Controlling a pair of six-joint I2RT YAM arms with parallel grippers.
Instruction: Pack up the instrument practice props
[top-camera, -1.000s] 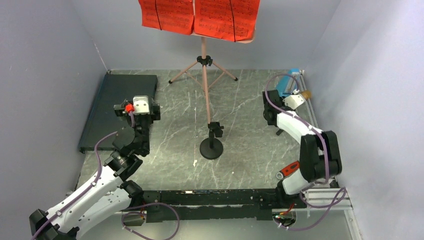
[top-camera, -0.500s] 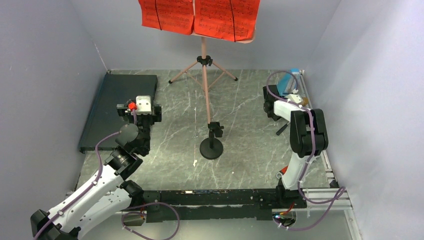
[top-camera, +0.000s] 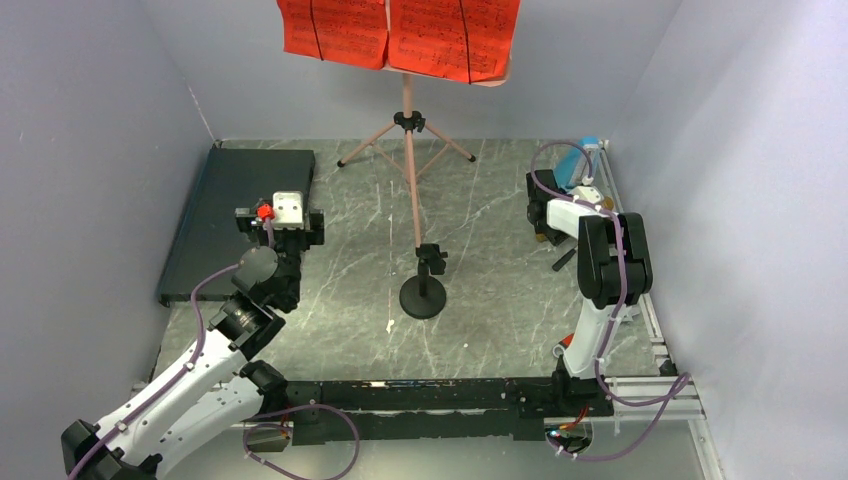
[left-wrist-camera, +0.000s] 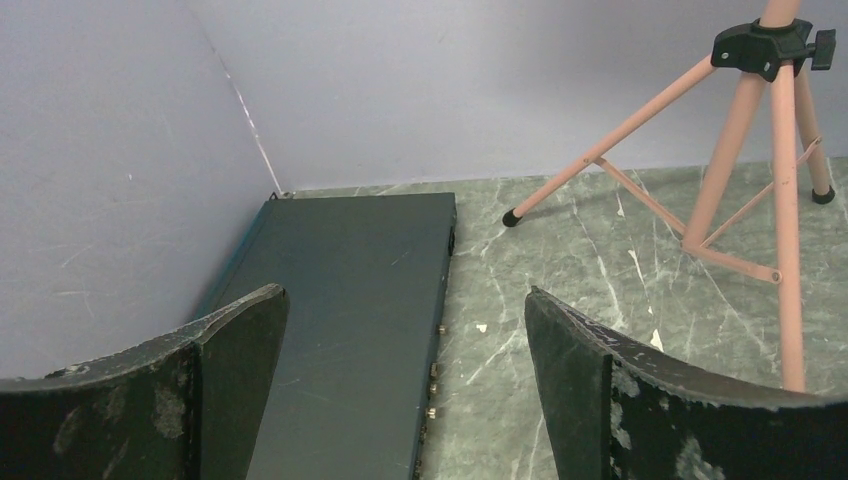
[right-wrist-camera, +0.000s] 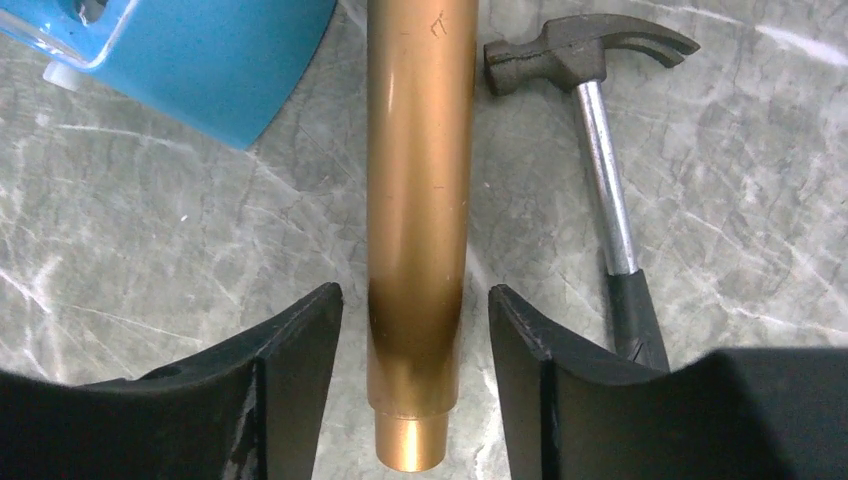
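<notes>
1. Right gripper (right-wrist-camera: 415, 300), at the far right of the table, has its fingers apart on both sides of the gold microphone (right-wrist-camera: 418, 150), with small gaps.
2. Close around the microphone lie the blue metronome (right-wrist-camera: 190, 60) on one side and a hammer (right-wrist-camera: 600, 180) on the other.
3. Left gripper (left-wrist-camera: 405, 310) is wide apart and holds nothing, above the edge of the dark case (left-wrist-camera: 350, 300) at the left.
4. At the far middle stands the pink music stand (top-camera: 408, 130) with the red pages (top-camera: 400, 35), and the black round-base stand (top-camera: 423, 297) is nearer.

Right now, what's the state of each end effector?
Left end effector: open, empty.
Right end effector: open, straddling the gold cylindrical microphone body, not gripping.
</notes>
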